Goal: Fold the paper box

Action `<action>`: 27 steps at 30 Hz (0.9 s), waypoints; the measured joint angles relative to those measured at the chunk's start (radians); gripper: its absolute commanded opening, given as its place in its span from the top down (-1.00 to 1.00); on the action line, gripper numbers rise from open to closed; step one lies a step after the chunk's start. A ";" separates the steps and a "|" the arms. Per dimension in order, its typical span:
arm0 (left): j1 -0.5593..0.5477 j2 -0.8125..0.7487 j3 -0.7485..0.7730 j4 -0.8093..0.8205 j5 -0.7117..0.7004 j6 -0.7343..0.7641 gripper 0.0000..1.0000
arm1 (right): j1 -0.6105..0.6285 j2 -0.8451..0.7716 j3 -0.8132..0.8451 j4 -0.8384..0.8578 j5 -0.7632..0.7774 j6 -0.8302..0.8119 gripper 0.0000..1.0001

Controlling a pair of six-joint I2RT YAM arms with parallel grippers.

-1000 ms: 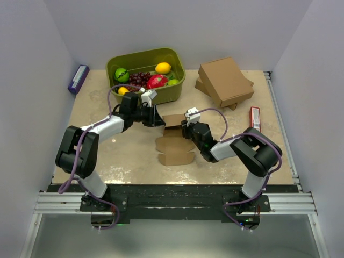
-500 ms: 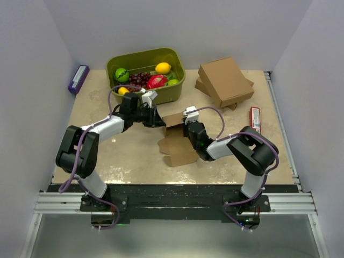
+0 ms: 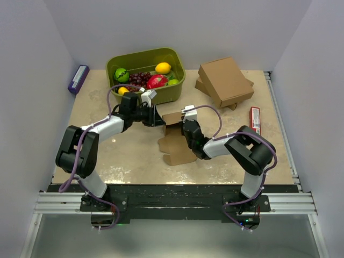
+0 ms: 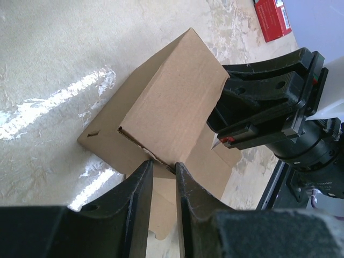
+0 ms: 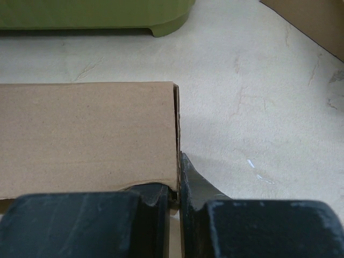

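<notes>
While the paper box [image 3: 176,141] stands only half raised in the middle of the surface [image 3: 129,158], with flat flaps lying toward the near edge, the step in hand seems to be bringing its walls upright. On the left side, the left fingers [image 4: 134,193] pinch a corner edge of the raised panel. On the right side, the right fingers [image 5: 196,188] are pressed almost together on the thin end of that wall. To do this well, both arms should probably turn the cardboard slowly along its creases, at an equal pace and without pulling apart, because such thin cardboard could tear or slip out.
</notes>
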 measured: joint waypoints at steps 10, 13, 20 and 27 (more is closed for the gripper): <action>0.000 0.000 -0.014 0.042 0.007 -0.008 0.03 | 0.023 0.018 0.035 -0.043 0.092 0.044 1.00; 0.000 -0.004 -0.014 0.026 0.010 0.011 -0.29 | 0.024 0.016 0.035 -0.047 0.090 0.045 1.00; -0.003 -0.122 -0.020 -0.035 -0.095 0.079 -0.46 | 0.024 -0.051 0.039 -0.191 0.062 0.087 1.00; -0.037 -0.206 -0.022 -0.057 -0.206 0.161 -0.58 | 0.009 -0.064 0.167 -0.445 -0.024 0.132 1.00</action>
